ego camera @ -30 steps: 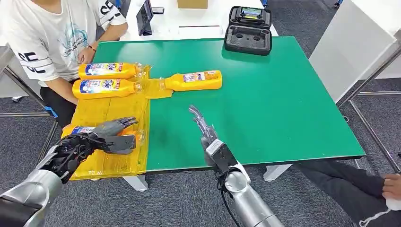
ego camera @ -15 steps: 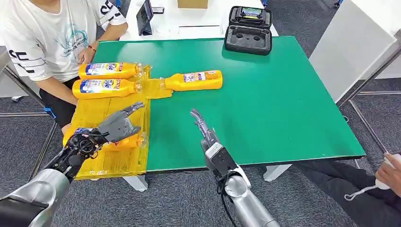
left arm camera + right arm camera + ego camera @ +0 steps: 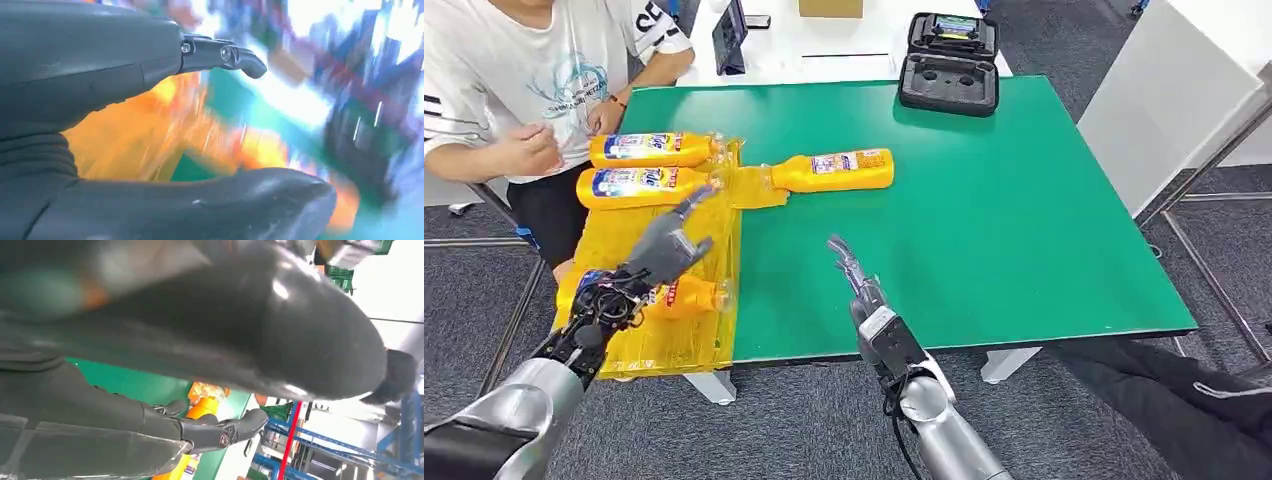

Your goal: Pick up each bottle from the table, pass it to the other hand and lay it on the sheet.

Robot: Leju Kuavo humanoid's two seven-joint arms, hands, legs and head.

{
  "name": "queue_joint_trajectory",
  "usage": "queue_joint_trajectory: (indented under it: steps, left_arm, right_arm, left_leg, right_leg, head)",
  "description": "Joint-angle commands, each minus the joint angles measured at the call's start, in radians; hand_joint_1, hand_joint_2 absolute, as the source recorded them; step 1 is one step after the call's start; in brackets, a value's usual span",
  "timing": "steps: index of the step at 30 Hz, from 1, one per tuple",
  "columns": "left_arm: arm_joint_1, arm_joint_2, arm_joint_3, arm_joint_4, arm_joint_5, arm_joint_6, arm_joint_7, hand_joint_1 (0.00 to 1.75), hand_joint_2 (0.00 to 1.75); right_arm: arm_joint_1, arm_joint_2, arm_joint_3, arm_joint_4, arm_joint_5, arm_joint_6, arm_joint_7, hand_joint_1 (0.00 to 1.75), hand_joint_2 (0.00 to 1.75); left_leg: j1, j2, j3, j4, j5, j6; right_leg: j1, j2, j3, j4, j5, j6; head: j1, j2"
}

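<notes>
i see a lab or workshop: green work table (image 3: 984, 200), grey carpet floor (image 3: 804, 420), blue racking (image 3: 320, 455), equipment case (image 3: 949, 62).

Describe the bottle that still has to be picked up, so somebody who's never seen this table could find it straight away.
Start at the green table, then find the yellow sheet along its left edge. The bottle lies on its side just right of the sheet's far corner. Unlike the three bottles on the sheet, its body rests on bare green, only the cap end reaching the plastic.
</notes>
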Motion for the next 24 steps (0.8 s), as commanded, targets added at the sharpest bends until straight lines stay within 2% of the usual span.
queue_joint_trajectory:
  steps: [1, 4, 5, 7, 8, 10, 11, 12, 14, 15, 17, 19, 24]
  left_arm:
    - [0.087, -0.06, 0.089, -0.295, 0.393, 0.317, -0.016, 0.0, 1.75]
    - [0.221, -0.085, 0.146, -0.607, 0.581, 0.401, -0.016, 0.0, 1.75]
    - [0.279, -0.111, 0.182, -0.722, 0.559, 0.416, -0.016, 0.0, 1.75]
    - [0.399, -0.196, 0.244, -0.946, 0.466, 0.416, -0.016, 0.0, 1.75]
    - [0.422, -0.206, 0.236, -0.991, 0.47, 0.416, -0.016, 0.0, 1.75]
    - [0.469, -0.288, 0.313, -1.173, 0.256, 0.416, -0.016, 0.0, 1.75]
    - [0.48, -0.313, 0.334, -1.226, 0.213, 0.416, -0.016, 0.0, 1.75]
    - [0.487, -0.332, 0.346, -1.264, 0.206, 0.416, -0.016, 0.0, 1.75]
    - [0.496, -0.349, 0.35, -1.249, 0.254, 0.416, -0.016, 0.0, 1.75]
    - [0.497, -0.33, 0.348, -1.237, 0.285, 0.416, -0.016, 0.0, 1.75]
    - [0.501, -0.35, 0.346, -1.21, 0.3, 0.416, -0.016, 0.0, 1.75]
    - [0.512, -0.337, 0.326, -1.144, 0.384, 0.416, -0.016, 0.0, 1.75]
    - [0.519, -0.339, 0.334, -1.125, 0.404, 0.416, -0.016, 0.0, 1.75]
  right_arm:
    - [-0.056, -0.014, 0.047, 0.061, -0.039, -0.065, -0.024, 0.0, 0.0]
    - [-0.045, -0.017, 0.046, 0.012, -0.026, -0.145, -0.051, 0.0, 0.0]
    - [-0.036, -0.017, 0.038, -0.012, -0.036, -0.165, -0.056, 0.0, 1.75]
    - [-0.01, -0.019, 0.036, -0.067, -0.024, -0.221, -0.056, 0.0, 1.75]
    - [-0.003, -0.021, 0.04, -0.08, -0.011, -0.232, -0.056, 0.0, 1.75]
    - [0.011, -0.021, 0.05, -0.095, 0.011, -0.247, -0.056, 0.0, 1.75]
    - [0.011, -0.022, 0.059, -0.096, 0.032, -0.259, -0.056, 0.0, 1.75]
    - [0.012, -0.018, 0.062, -0.094, 0.045, -0.274, -0.056, 0.0, 1.75]
    - [0.024, -0.016, 0.056, -0.1, 0.044, -0.295, -0.045, 0.0, 1.75]
    - [0.026, -0.016, 0.056, -0.102, 0.044, -0.296, -0.039, 0.0, 0.0]
    - [0.037, -0.019, 0.053, -0.112, 0.043, -0.295, -0.042, 0.0, 0.0]
    - [0.056, -0.017, 0.042, -0.128, 0.033, -0.294, -0.041, 0.0, 0.0]
    - [0.066, -0.015, 0.032, -0.144, 0.031, -0.301, -0.051, 0.0, 0.0]
  left_leg:
    - [-0.001, 0.001, 0.003, 0.0, -0.002, 0.0]
    - [-0.001, 0.001, 0.002, -0.001, -0.001, 0.0]
    - [-0.001, 0.003, 0.004, -0.001, -0.003, 0.0]
    - [-0.001, 0.002, 0.005, 0.0, -0.003, 0.0]
    - [-0.001, 0.001, 0.003, 0.0, -0.003, 0.0]
    - [-0.001, 0.0, 0.002, 0.0, -0.003, 0.001]
    - [0.0, 0.0, -0.002, 0.001, -0.001, 0.0]
    - [-0.001, 0.002, 0.003, 0.002, -0.005, 0.001]
    - [-0.001, 0.005, 0.002, 0.002, -0.005, 0.0]
    - [-0.001, 0.006, 0.003, 0.002, -0.006, 0.0]
    - [-0.001, 0.003, 0.005, -0.001, -0.005, -0.001]
    - [-0.001, 0.002, 0.001, -0.001, -0.004, 0.0]
    - [-0.001, 0.002, 0.004, -0.002, -0.004, -0.001]
  right_leg:
    - [0.0, 0.0, 0.003, -0.001, -0.001, 0.0]
    - [-0.001, 0.0, 0.002, -0.001, -0.001, 0.0]
    - [0.0, 0.001, 0.004, -0.001, -0.002, 0.0]
    - [0.0, 0.0, 0.005, -0.001, -0.003, 0.0]
    - [0.0, -0.001, 0.003, -0.001, -0.002, 0.0]
    - [0.0, -0.001, 0.002, -0.001, -0.003, 0.001]
    - [0.0, -0.001, -0.001, -0.001, -0.001, 0.0]
    - [0.0, 0.0, 0.003, 0.0, -0.004, 0.001]
    - [0.0, 0.004, 0.001, 0.001, -0.003, 0.0]
    - [0.0, 0.004, 0.002, 0.0, -0.003, 0.0]
    - [-0.001, 0.002, 0.004, -0.001, -0.003, 0.0]
    - [0.0, 0.002, 0.001, -0.002, -0.001, 0.0]
    - [0.0, 0.002, 0.004, -0.002, -0.002, 0.0]
  head:
    - [0.0, 0.0]
    - [0.0, 0.0]
    - [0.0, 0.0]
    - [0.0, 0.0]
    - [0.0, 0.0]
    - [0.0, 0.0]
    - [0.0, 0.0]
    - [0.001, 0.0]
    - [0.0, 0.0]
    - [0.0, 0.0]
    - [0.0, 0.0]
    - [0.0, 0.0]
    - [0.0, 0.0]
